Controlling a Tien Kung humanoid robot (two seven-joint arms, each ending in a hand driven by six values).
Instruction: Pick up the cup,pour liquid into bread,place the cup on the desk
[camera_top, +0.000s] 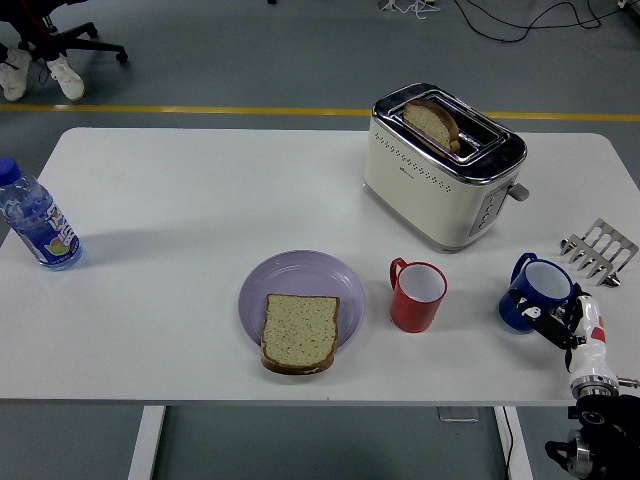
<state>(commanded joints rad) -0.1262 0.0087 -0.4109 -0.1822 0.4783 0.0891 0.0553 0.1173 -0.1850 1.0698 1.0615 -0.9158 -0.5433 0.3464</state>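
Note:
A blue cup (540, 291) stands near the table's right front edge. My right hand (548, 318) comes up from the lower right corner, its black fingers (528, 314) curled against the cup's near side. The cup looks slightly tipped to the right. A red cup (418, 295) stands to its left, handle pointing left. A slice of bread (300, 332) lies on the near part of a purple plate (300, 265) at the front middle. My left arm is out of view.
A cream toaster (443, 170) with a slice (432, 120) in its slot stands behind the cups. A metal toast rack (598, 250) sits at the right edge, a water bottle (35, 220) at the far left. A person's shoes (40, 72) show at the top left.

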